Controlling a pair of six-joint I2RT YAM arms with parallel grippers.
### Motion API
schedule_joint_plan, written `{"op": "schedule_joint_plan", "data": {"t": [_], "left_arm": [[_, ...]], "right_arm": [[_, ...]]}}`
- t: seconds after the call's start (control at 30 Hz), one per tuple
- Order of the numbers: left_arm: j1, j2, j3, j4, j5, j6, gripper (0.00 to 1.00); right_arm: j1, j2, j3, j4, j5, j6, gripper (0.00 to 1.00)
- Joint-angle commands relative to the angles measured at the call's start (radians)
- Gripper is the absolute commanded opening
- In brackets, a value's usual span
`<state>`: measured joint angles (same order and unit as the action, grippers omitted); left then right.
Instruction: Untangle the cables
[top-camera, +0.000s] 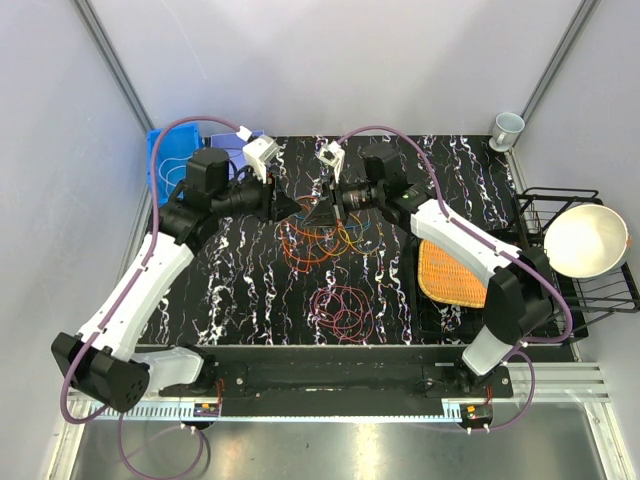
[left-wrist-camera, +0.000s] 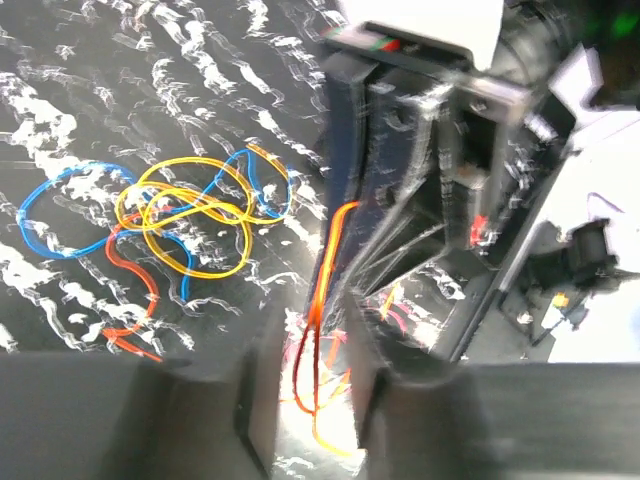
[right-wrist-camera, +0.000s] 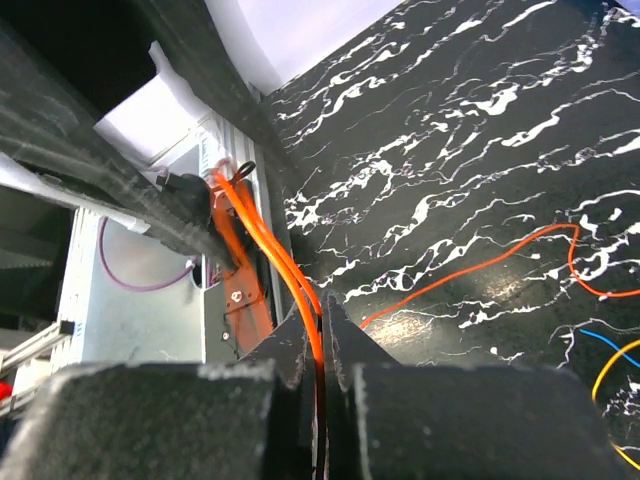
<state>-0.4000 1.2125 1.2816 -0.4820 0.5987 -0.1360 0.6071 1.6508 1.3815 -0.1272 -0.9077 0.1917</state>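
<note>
A tangle of orange, yellow and blue cables (top-camera: 325, 240) lies mid-table, just in front of both grippers. Magenta and whitish-pink loops (top-camera: 345, 305) lie apart, nearer the front. My right gripper (top-camera: 322, 208) (right-wrist-camera: 322, 330) is shut on a doubled orange cable (right-wrist-camera: 290, 275) that hangs slack at the left gripper. My left gripper (top-camera: 298, 207) (left-wrist-camera: 315, 400) faces it tip to tip. Its jaws stand apart, with the orange cable (left-wrist-camera: 325, 290) hanging as a loop in the gap. Blue (left-wrist-camera: 50, 195), yellow (left-wrist-camera: 200, 272) and orange-red (left-wrist-camera: 130, 270) loops lie on the table to its left.
An orange woven mat (top-camera: 450, 272) lies at the right. A black wire rack (top-camera: 590, 290) holds a white bowl (top-camera: 585, 240) at the far right. A cup (top-camera: 507, 128) stands back right, a blue bin (top-camera: 165, 160) back left. The table top (top-camera: 240, 290) is black marble.
</note>
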Motion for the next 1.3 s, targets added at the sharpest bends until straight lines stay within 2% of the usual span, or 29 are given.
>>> {"op": "schedule_joint_plan", "data": {"t": [0.0, 0.03, 0.1, 0.3, 0.53, 0.67, 0.8, 1.0, 1.07, 1.27], "left_arm": [[0.004, -0.066, -0.034, -0.032, -0.292, -0.046, 0.82], [0.004, -0.085, -0.063, -0.046, -0.356, -0.057, 0.98], [0.004, -0.151, -0.097, -0.079, -0.516, -0.089, 0.99], [0.006, -0.300, -0.235, -0.177, -0.752, -0.190, 0.99], [0.013, -0.548, -0.439, -0.164, -0.748, -0.237, 0.99], [0.012, -0.681, -0.466, -0.213, -0.790, -0.232, 0.99], [0.012, -0.709, -0.458, -0.260, -0.890, -0.272, 0.99], [0.012, -0.720, -0.453, -0.268, -0.912, -0.274, 0.99], [0.012, -0.725, -0.456, -0.270, -0.910, -0.272, 0.99], [0.012, -0.734, -0.458, -0.270, -0.910, -0.269, 0.99]], "right_arm": [[0.006, -0.016, 0.050, 0.006, 0.085, 0.015, 0.00], [0.006, -0.014, 0.060, -0.006, 0.107, 0.015, 0.00], [0.006, -0.003, 0.082, -0.023, 0.182, 0.018, 0.00], [0.005, 0.070, 0.252, -0.110, 0.308, 0.048, 0.00], [0.006, 0.213, 0.571, -0.238, 0.380, 0.048, 0.00], [0.006, 0.279, 0.737, -0.265, 0.400, 0.064, 0.00], [0.006, 0.360, 0.991, -0.282, 0.402, 0.090, 0.00], [0.006, 0.552, 1.386, -0.301, 0.395, 0.129, 0.00], [0.006, 0.575, 1.439, -0.258, 0.406, 0.141, 0.00], [0.011, 0.546, 1.308, 0.072, 0.406, 0.202, 0.00]]}}
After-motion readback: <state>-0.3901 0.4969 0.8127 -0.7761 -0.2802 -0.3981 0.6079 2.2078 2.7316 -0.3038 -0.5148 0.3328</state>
